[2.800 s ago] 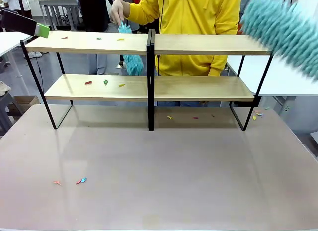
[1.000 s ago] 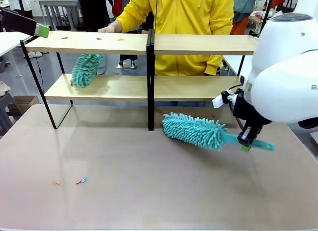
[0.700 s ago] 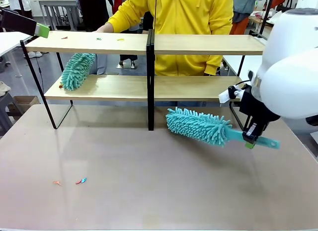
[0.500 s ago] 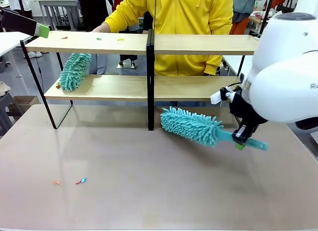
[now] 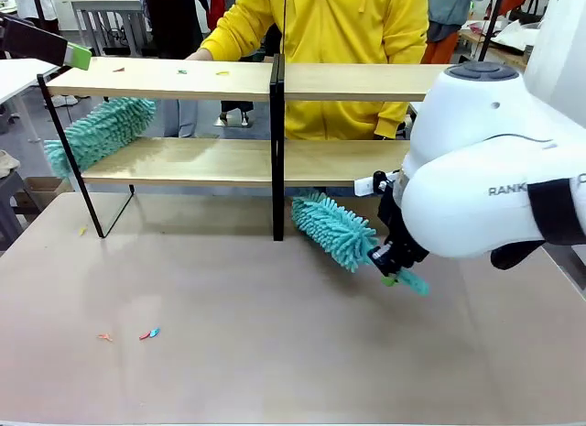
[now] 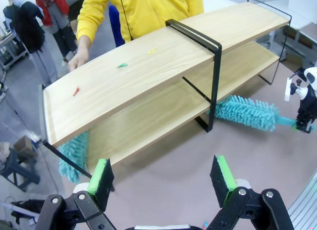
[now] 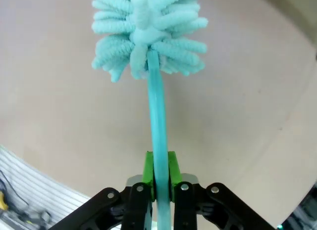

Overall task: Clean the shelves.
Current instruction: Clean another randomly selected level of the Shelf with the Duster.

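The shelves (image 5: 183,162) are seen at 12 o'clock on the counter (image 5: 275,371). The handle of a teal duster (image 5: 331,230) is clamped between the right arm's fingers (image 7: 173,165). Its fluffy head is held low over the counter, just at 3 o'clock of the central upright's foot. The left arm's fingers (image 6: 101,173) are held apart, with nothing between them. A second duster (image 5: 99,133) is seen between the boards at their 9 o'clock end. A person's hand (image 5: 200,54) is rested on the top board, where coloured scraps (image 5: 222,73) are scattered.
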`<action>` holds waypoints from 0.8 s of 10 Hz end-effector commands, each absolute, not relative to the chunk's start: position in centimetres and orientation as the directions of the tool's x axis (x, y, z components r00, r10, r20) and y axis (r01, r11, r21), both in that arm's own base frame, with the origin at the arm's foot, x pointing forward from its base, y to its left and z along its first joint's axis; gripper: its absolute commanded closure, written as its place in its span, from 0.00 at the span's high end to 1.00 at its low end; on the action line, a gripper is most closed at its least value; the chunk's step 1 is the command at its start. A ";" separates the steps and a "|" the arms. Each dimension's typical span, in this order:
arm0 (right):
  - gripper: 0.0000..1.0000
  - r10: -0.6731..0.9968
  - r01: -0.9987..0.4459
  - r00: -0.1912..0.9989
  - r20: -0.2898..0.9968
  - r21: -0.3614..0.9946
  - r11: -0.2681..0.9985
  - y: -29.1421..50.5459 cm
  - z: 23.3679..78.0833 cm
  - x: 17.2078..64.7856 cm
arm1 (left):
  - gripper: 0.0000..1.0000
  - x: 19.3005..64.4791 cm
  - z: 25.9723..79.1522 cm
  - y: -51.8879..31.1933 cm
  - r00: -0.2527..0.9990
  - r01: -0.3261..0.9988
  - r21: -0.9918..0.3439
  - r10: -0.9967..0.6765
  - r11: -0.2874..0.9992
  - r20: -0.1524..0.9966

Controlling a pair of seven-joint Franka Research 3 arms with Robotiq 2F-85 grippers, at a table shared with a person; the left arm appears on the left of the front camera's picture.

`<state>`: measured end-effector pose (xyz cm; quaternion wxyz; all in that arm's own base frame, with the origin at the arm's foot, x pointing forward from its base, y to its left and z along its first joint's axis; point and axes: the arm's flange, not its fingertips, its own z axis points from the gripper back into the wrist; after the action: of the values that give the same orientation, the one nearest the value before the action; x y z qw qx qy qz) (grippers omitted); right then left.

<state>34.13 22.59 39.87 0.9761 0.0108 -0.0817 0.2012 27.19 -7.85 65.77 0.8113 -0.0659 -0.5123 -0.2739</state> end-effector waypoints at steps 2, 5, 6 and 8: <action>0.12 0.306 -0.329 0.928 0.214 0.082 0.941 24.2 38.8 34.7 | 1.00 27.2 65.7 -7.7 0.323 0.512 0.182 -0.384 0.840 0.865; 0.12 0.239 -0.284 0.944 0.227 0.194 0.939 25.3 38.5 35.6 | 1.00 27.2 65.7 -7.7 0.323 0.512 0.182 -0.384 0.840 0.865; 0.12 0.259 -0.309 0.939 0.226 0.227 0.923 26.5 38.2 36.5 | 1.00 27.2 65.7 -7.7 0.323 0.512 0.182 -0.384 0.840 0.865; 0.12 0.250 -0.305 0.942 0.225 0.254 0.918 28.5 37.2 38.6 | 1.00 27.2 65.7 -7.7 0.323 0.512 0.182 -0.384 0.840 0.865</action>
<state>36.95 27.43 37.78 0.9801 0.1161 -0.0890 0.1341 27.19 -7.85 65.77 0.8113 -0.0659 -0.5123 -0.2739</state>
